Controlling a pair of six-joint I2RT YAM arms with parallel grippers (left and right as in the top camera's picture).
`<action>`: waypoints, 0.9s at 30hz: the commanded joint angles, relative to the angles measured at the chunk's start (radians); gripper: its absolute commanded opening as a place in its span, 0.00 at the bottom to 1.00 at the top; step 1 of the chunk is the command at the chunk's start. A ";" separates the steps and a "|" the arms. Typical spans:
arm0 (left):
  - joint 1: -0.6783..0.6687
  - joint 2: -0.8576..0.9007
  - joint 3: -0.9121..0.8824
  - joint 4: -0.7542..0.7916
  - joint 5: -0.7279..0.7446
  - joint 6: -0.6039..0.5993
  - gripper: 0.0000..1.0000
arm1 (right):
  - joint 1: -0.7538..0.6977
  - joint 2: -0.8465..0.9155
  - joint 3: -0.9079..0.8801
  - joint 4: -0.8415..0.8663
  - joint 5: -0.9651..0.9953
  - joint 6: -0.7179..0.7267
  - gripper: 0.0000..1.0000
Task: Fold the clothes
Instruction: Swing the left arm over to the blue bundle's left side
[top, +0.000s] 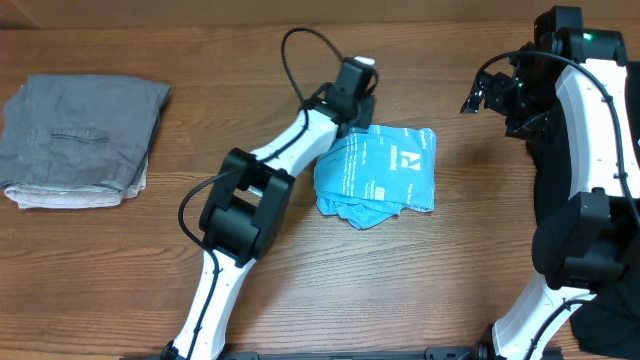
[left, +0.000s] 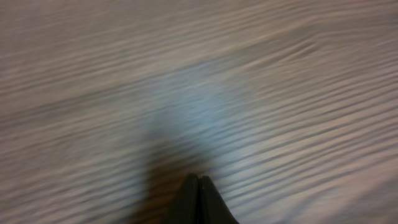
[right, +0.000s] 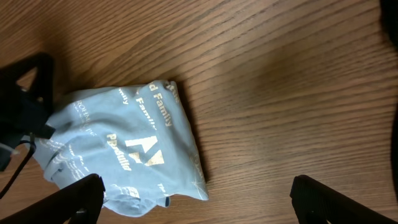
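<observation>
While your left hand (left: 198, 186) is hovering clenched and empty at the T-shirt's (top: 378, 170) far-left corner, your right hand (right: 196, 186) is hanging released, farther off.

Brown wood-grain surface (top: 450, 270), grain running side to side. Three things lying on it: something black at the right end, a light blue T-shirt (top: 385, 175) folded into a rough square near the middle, print facing up, near edge kinda bunched. Way off at the left end sits a grey folded pile (top: 85, 130), pretty neat, with a whitish layer (top: 60, 198) peeking out underneath.
</observation>
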 joint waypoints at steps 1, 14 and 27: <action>0.034 -0.008 0.009 -0.054 0.019 0.026 0.04 | -0.001 -0.010 0.013 0.003 0.007 -0.008 1.00; 0.026 -0.010 0.033 -0.488 0.422 0.089 0.04 | -0.001 -0.010 0.013 0.003 0.007 -0.008 1.00; 0.022 -0.031 0.035 -0.990 0.194 0.021 0.04 | -0.001 -0.010 0.013 0.003 0.007 -0.008 1.00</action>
